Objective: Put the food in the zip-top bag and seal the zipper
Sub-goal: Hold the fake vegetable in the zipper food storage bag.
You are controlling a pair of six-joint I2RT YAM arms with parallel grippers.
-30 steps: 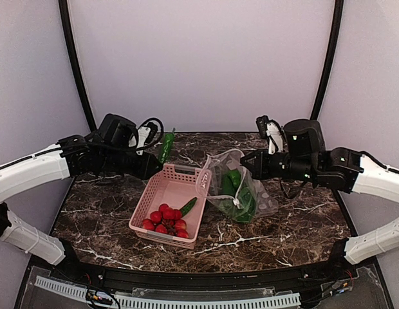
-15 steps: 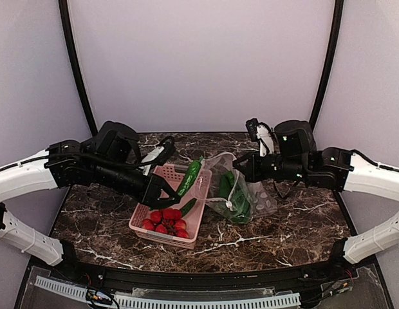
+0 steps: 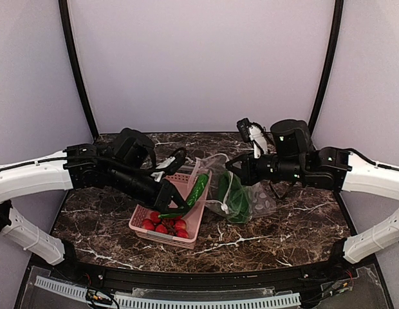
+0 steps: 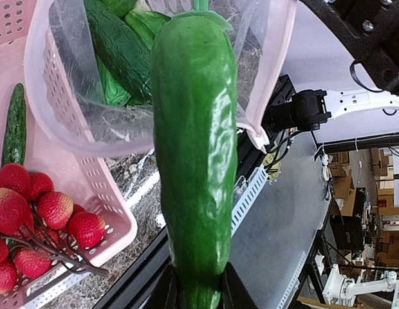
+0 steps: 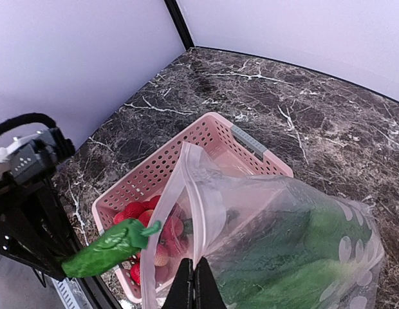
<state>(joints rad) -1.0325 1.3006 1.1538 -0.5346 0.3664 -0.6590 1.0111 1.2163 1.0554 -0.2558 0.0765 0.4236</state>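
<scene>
My left gripper [image 4: 198, 286] is shut on the base of a long green pepper [image 4: 194, 148], whose tip points into the open mouth of the clear zip-top bag [image 4: 77, 96]. From above, the pepper [image 3: 198, 188] hangs over the right edge of the pink basket [image 3: 162, 183], just short of the bag [image 3: 248, 196]. My right gripper [image 5: 197, 273] is shut on the bag's pale zipper [image 5: 203, 193] and holds the mouth up and open. Green vegetables [image 5: 315, 257] lie inside the bag. A slim cucumber [image 4: 15, 125] rests in the basket.
The pink basket [image 5: 209, 138] holds several red strawberries [image 3: 164, 223] at its near end and sits left of the bag, partly under its mouth. Dark marble tabletop [image 3: 283, 225] surrounds both. The table's front rail [image 3: 206, 280] runs along the near edge.
My left arm swung right and down, carrying the pepper from behind the basket's far-left corner to the bag's mouth. My right gripper drew the bag's mouth slightly left.
</scene>
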